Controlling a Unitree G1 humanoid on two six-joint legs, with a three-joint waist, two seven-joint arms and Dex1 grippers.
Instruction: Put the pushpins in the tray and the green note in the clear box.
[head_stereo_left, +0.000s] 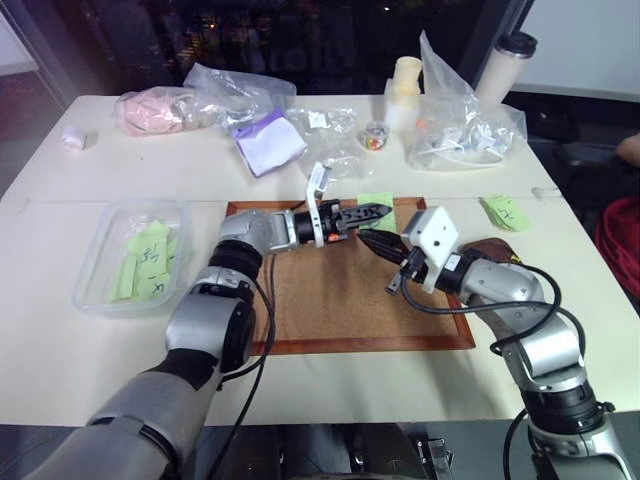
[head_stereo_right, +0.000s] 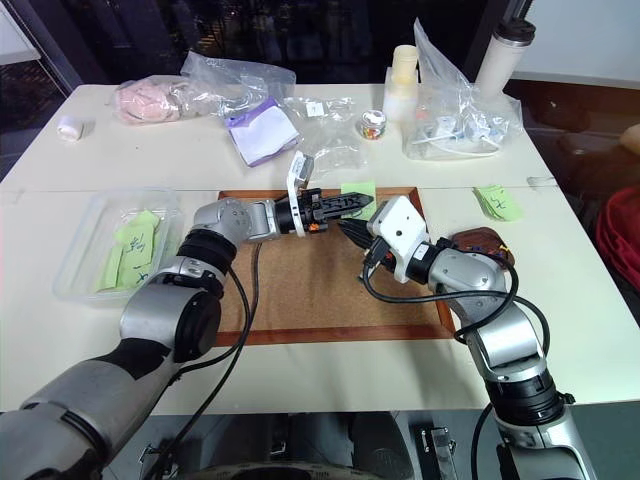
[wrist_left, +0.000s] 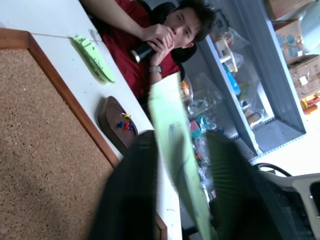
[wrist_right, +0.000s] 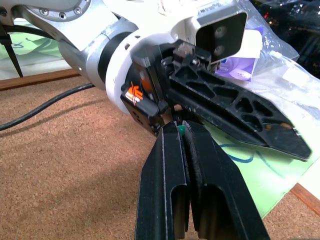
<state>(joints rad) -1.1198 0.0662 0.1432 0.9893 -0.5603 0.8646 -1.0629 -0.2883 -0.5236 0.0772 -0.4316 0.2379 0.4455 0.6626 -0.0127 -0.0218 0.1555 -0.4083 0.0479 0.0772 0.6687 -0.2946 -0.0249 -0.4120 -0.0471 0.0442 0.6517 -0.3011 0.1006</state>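
Observation:
The green note (head_stereo_left: 378, 203) lies at the far edge of the cork board (head_stereo_left: 330, 310). My left gripper (head_stereo_left: 378, 212) reaches across to it, and in the left wrist view the note (wrist_left: 175, 145) stands edge-on between its fingers, which are shut on it. Just in front, my right gripper (wrist_right: 181, 131) is shut on a tiny green-headed pushpin (wrist_right: 180, 130) held above the cork. The tray (wrist_left: 112, 127), a small reddish-brown dish, sits beside the board's right edge behind my right arm, with a few coloured pushpins (wrist_left: 125, 123) in it. The clear box (head_stereo_left: 100, 262) stands at the left with green slips inside.
More green notes (head_stereo_left: 505, 212) lie on the table right of the board. Soft plastic bags (head_stereo_left: 465, 130), a purple pad (head_stereo_left: 268, 140) and a lidded cup (head_stereo_left: 505, 65) crowd the back. A person (wrist_left: 165, 45) sits at the table's right side.

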